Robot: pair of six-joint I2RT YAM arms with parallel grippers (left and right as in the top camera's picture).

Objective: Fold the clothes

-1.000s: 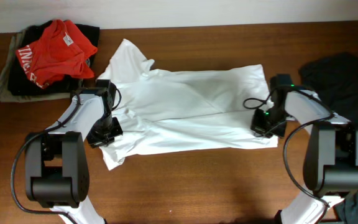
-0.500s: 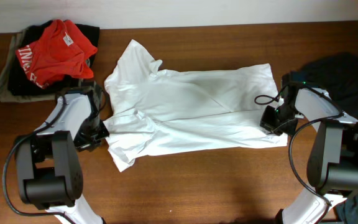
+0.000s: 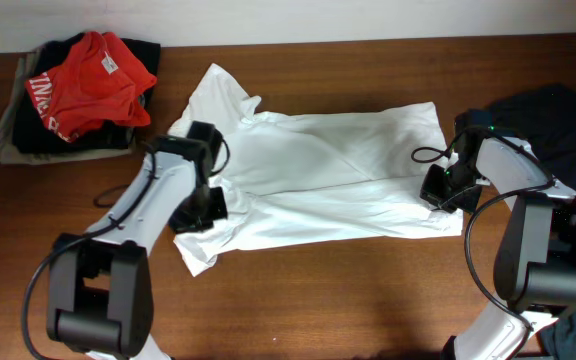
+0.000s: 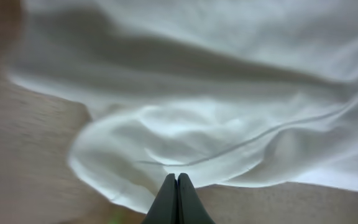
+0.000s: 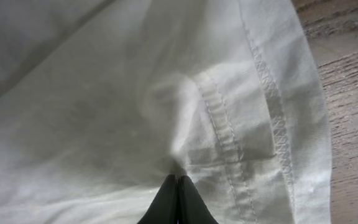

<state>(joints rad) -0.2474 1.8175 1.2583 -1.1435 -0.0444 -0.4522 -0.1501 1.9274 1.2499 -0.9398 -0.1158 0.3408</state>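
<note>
The white T-shirt [image 3: 318,170] lies spread lengthwise across the middle of the brown table, wrinkled, with one sleeve [image 3: 196,255] hanging toward the front left. My left gripper [image 3: 196,212] is over the shirt's left end. In the left wrist view the left gripper [image 4: 177,177] is shut, its tips at the edge of a fold of the shirt [image 4: 229,93], and no cloth shows pinched between them. My right gripper [image 3: 438,188] is at the shirt's right end. In the right wrist view the right gripper [image 5: 176,177] is shut on a puckered bit of the T-shirt [image 5: 104,93] near the stitched hem [image 5: 219,118].
A red garment [image 3: 93,75] with white lettering lies on a dark pile [image 3: 13,130] at the back left corner. A black T-shirt [image 3: 558,120] lies at the right edge. Bare wood [image 3: 318,300] runs along the front of the table.
The right gripper pulled the shirt's right end a little to the right, then held still. The left gripper swung out to the left off the shirt, then came back right over its left end.
</note>
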